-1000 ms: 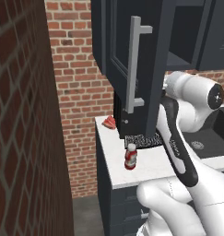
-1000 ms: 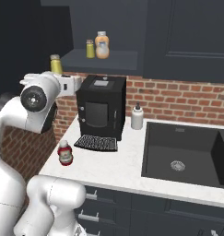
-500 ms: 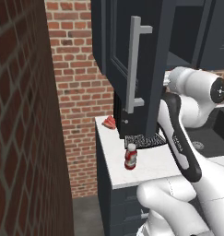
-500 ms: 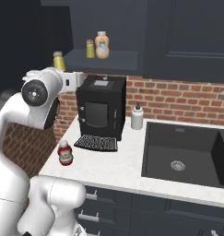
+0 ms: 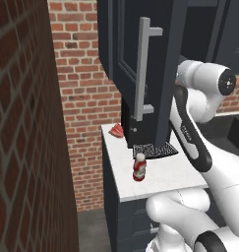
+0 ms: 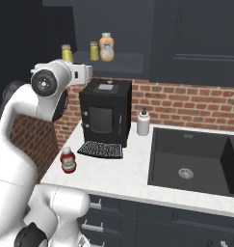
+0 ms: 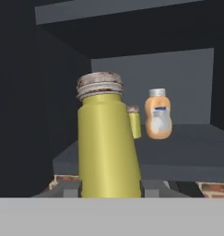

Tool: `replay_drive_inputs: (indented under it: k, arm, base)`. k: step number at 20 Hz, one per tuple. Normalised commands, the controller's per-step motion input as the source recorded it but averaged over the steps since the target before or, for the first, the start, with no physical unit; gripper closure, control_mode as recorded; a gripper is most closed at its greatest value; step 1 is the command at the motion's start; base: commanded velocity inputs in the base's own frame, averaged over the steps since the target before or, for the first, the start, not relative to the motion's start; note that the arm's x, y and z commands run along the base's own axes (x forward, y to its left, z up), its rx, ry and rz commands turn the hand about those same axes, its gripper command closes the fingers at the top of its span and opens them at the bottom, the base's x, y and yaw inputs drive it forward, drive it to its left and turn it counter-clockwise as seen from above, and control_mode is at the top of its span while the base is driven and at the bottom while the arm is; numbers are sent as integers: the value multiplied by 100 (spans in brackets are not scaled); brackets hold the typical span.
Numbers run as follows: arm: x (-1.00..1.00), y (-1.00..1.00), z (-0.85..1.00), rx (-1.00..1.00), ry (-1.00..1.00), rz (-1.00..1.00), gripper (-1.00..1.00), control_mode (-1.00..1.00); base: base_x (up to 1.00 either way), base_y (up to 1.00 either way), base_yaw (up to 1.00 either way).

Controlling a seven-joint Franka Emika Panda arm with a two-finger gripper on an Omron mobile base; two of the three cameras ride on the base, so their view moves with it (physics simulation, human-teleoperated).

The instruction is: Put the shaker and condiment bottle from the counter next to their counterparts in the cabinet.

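My gripper (image 7: 111, 190) is shut on the shaker (image 7: 106, 143), a yellow-green cylinder with a silvery top that I hold upright in front of the open cabinet (image 6: 121, 60). In the right base view the shaker (image 6: 66, 52) hangs at shelf height, left of the shelf's edge. On the shelf stand a second small yellow shaker (image 7: 134, 120) and an orange bottle (image 7: 158, 115). The condiment bottle (image 6: 67, 160), red with a white cap, stands on the counter (image 6: 113, 176) in front of the coffee machine; it is also near the counter's front edge (image 5: 139, 167).
The open cabinet door with its long grey handle (image 5: 143, 69) hangs over the counter. A black coffee machine (image 6: 105, 111), a white dispenser (image 6: 143, 122) and a dark sink (image 6: 195, 164) sit to the right. A flat red thing (image 5: 117, 130) lies by the brick wall (image 5: 22, 128).
My hand has carried the shaker upward and to the right, closer to the cabinet shelf. The red bottle has stayed where it was.
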Motion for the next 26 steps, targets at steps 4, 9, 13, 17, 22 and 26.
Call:
replay_drive_inputs:
  k: [4, 9, 13, 17, 22, 26]
  arm:
    - [39, -33, 0, -2, 0, -5, 100, -100]
    - [21, -16, -8, -2, 3, -1, 100, -100]
    - [23, 0, -2, 9, 0, 0, 100, -100]
    - [41, 0, -3, 16, 0, 0, 100, -100]
    - [41, 0, -1, 15, 0, -2, 100, -100]
    - [2, -1, -1, 0, 0, 0, 100, -100]
  base:
    - [0, 0, 0]
    - [0, 0, 0]
    - [0, 0, 0]
    - [0, 0, 0]
    - [0, 0, 0]
    - [0, 0, 0]
